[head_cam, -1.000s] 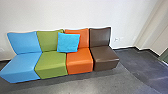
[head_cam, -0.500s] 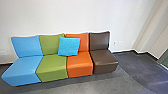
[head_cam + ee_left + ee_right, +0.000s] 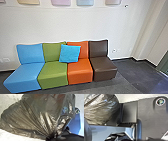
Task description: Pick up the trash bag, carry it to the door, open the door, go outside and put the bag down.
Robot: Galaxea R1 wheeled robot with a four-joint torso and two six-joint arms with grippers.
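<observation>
In the left wrist view, the dark, shiny, half see-through trash bag (image 3: 36, 116) spreads out wide from a tightly gathered neck. My left gripper (image 3: 52, 138) is shut on that neck. The bag's full, rounded side also shows in the right wrist view (image 3: 101, 109), beside the robot's own dark plate. How my right gripper stands cannot be made out.
A row of blue (image 3: 24, 75), green (image 3: 53, 75), orange (image 3: 80, 72) and brown (image 3: 103, 66) seats stands along the white wall (image 3: 75, 23). A light-blue cushion (image 3: 70, 53) leans on the backrests. Dark floor (image 3: 132, 71) lies to the right.
The head camera's picture has shifted: the seats sit lower in it, and the lower ends of pale wall panels have come in at the top. The seats and cushion keep their places.
</observation>
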